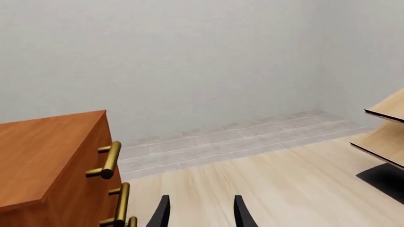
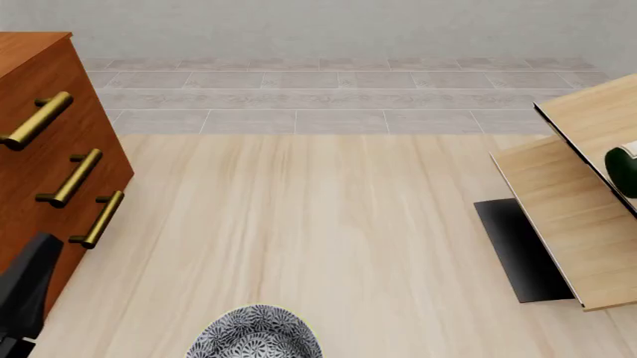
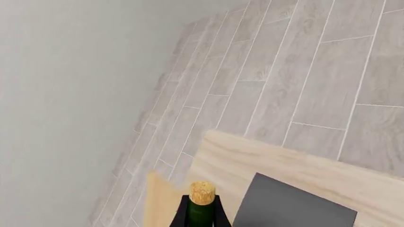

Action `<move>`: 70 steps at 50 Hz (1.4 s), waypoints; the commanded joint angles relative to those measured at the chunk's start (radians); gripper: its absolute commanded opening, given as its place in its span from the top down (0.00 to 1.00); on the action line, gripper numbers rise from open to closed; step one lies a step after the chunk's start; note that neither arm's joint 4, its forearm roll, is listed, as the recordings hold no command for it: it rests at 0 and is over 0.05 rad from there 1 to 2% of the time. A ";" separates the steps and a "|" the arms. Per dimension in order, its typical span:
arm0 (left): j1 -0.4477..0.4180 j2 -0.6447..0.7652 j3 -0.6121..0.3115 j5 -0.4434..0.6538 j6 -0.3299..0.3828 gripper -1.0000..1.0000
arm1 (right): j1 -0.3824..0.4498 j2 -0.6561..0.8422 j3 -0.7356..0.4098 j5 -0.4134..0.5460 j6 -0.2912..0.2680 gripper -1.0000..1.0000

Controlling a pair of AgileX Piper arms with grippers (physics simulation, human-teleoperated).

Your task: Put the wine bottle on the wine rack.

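wine bottle clamped between my right gripper's fingers, left gripper wide, pale wood desk, grey wall

Reddish-brown cabinet sits at the table's left edge, three brass handles down its front. A patterned bowl pokes in at the near edge, well apart from it.

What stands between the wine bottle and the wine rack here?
Nothing visible. In the front view a bit of the wine bottle already shows at the wine rack panels; the right wrist view shows its cork and green neck against the light wood panel.
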 commanded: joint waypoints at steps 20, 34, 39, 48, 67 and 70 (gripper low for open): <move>0.001 0.000 0.006 -0.004 0.003 0.00 | 0.022 0.029 0.060 0.003 0.040 1.00; 0.001 0.000 -0.005 0.007 0.002 0.00 | 0.047 0.013 0.062 0.013 0.045 0.00; 0.001 0.000 -0.010 0.011 0.004 0.00 | 0.048 0.012 0.061 0.014 0.042 0.00; 0.002 0.000 -0.020 0.019 0.004 0.00 | 0.053 -0.002 0.053 0.030 0.048 0.00; -0.007 0.000 -0.012 0.007 0.003 0.00 | 0.047 -0.092 0.004 0.112 0.064 0.00; -0.005 0.000 -0.021 0.014 0.002 0.00 | 0.049 -0.106 -0.007 0.125 0.067 0.00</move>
